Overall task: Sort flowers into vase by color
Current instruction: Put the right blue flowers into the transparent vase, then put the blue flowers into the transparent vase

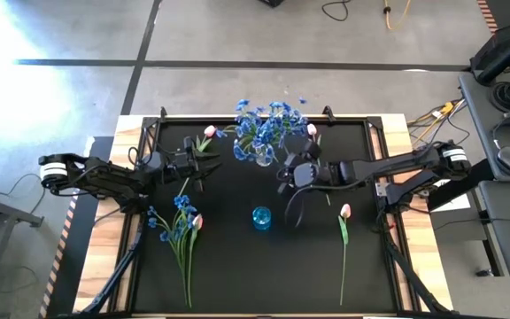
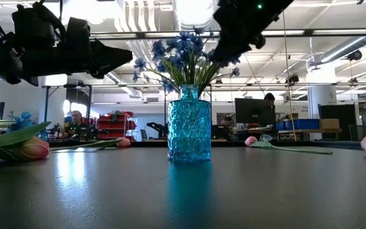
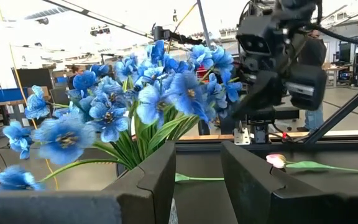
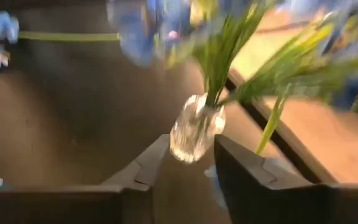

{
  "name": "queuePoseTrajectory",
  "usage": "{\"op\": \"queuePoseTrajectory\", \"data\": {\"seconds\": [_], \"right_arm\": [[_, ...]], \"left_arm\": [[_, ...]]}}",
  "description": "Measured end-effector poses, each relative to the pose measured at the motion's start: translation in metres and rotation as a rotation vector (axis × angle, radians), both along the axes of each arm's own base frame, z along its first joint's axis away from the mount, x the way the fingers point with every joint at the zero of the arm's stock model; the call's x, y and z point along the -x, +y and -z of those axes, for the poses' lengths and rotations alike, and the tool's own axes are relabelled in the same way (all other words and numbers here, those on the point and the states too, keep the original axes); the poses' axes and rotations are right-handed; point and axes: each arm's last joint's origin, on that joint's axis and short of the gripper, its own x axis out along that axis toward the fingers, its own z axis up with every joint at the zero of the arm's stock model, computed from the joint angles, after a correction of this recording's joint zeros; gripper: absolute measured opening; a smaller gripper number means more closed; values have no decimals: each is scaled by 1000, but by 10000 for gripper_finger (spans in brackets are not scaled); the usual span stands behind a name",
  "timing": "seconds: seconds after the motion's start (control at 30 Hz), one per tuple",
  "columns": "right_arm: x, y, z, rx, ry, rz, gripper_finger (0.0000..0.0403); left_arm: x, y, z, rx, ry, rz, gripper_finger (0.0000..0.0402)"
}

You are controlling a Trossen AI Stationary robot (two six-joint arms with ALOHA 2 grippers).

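Flowers: a full spray of blue blossoms (image 1: 268, 124) stands in a clear glass vase (image 1: 263, 158) at the 12 o'clock side of the black table (image 1: 237, 266). A smaller blue glass vase (image 1: 262, 218) sits near table centre; from above it looks empty, and in the low view the blue blooms showing over it belong to the bunch behind. More blue sprays (image 1: 173, 220) lie flat at about 8 o'clock, with a pink tulip bud (image 1: 197, 221) touching them. One tulip (image 1: 344, 213) lies alone at 4 o'clock, stem running toward the near edge. Another tulip (image 1: 209, 131) lies at 11 o'clock, and a pink bud (image 1: 312, 129) shows at the bunch's 3 o'clock edge.

Left gripper (image 1: 193, 167): at 10 o'clock, just beside the clear vase, aimed toward the blue bunch. Fingers (image 3: 160, 177) set a moderate gap apart, holding nothing.

Right gripper (image 1: 283, 173): at the 4 o'clock side of the clear vase, close to it. Fingers (image 4: 244, 174) parted, nothing between them; in the right wrist view the clear vase (image 4: 196, 134) sits just ahead of the gap, not gripped.
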Motion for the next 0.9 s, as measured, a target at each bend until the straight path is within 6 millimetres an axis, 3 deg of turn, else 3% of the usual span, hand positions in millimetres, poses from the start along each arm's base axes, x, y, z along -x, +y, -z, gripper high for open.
{"op": "queuePoseTrajectory", "data": {"seconds": [0.27, 0.53, 0.73, 0.9], "right_arm": [[16, 9, 35, -58, 94, -22, 18], [38, 8, 60, -95, 56, -67, 9], [62, 6, 54, -87, -11, -80, 9], [82, 4, 46, -64, -54, -103, 9]], "left_arm": [[0, 0, 0, 1, 2, 0, 115], [0, 0, 0, 6, 1, -2, 115], [-8, -4, 0, 61, 108, 0, 93], [-25, -15, -13, 196, 394, 62, 43]]}}
